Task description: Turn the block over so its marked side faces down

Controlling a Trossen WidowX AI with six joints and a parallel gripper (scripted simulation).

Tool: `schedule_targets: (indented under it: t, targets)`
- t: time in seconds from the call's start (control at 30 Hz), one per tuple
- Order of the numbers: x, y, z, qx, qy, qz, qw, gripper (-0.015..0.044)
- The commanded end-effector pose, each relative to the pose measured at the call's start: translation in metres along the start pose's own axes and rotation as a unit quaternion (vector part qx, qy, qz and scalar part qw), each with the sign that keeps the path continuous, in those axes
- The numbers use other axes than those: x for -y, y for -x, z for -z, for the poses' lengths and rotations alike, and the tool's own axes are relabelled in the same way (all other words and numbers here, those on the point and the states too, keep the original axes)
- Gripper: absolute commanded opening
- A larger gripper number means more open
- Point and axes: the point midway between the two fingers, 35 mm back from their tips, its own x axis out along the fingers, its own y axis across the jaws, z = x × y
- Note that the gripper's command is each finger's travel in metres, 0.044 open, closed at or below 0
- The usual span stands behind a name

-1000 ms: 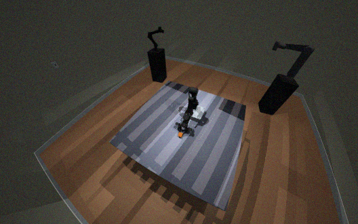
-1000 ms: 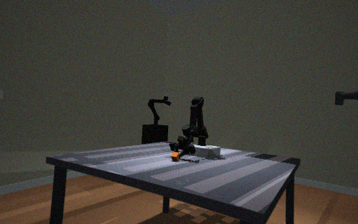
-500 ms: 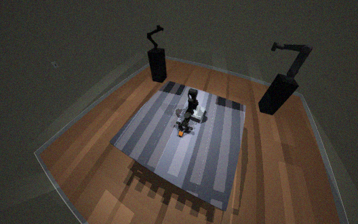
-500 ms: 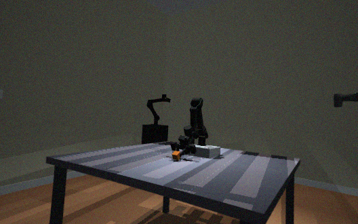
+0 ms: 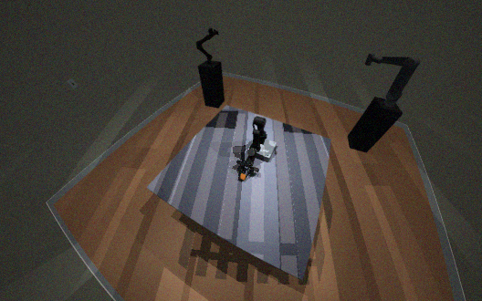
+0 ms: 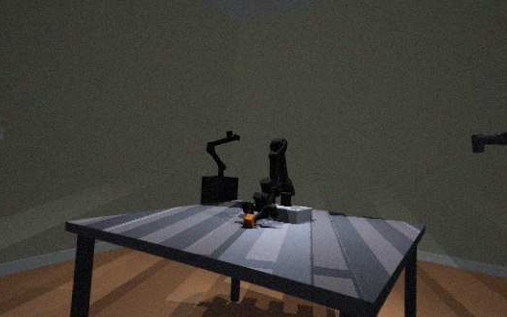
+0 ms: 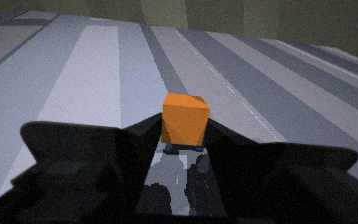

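A small orange block [image 5: 243, 176] [image 6: 249, 220] [image 7: 186, 125] is between the fingertips of my gripper [image 5: 244, 175] [image 6: 251, 219] [image 7: 183, 118]. The gripper is shut on it, with a fingertip against each side. The arm reaches low and almost level over the striped-lit table [image 5: 256, 223] [image 6: 270, 245] [image 7: 97, 65]. The block is at or just above the table top; whether it touches is too small to tell. The wrist view shows two plain orange faces and no mark on them. The block's underside and the sides against the fingers are hidden.
A pale grey-white box [image 5: 267, 150] [image 6: 300, 215] stands on the table close beside my arm's base. Two other dark arms stand off the table on black pedestals [image 5: 212, 87] [image 5: 375, 124]; the left pedestal [image 6: 219, 190] also shows in the exterior view. Shadow stripes cross the table.
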Motion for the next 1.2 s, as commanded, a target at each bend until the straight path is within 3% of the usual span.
schedule_targets:
  t: [0.0,0.27,1.17]
  targets:
    - [0.0004,-0.0001,-0.0001,0.001,0.004,0.002,1.000,0.0236]
    - [0.0004,-0.0001,-0.0001,0.001,0.004,0.002,1.000,0.0440]
    - [0.0004,-0.0001,-0.0001,0.001,0.004,0.002,1.000,0.0440]
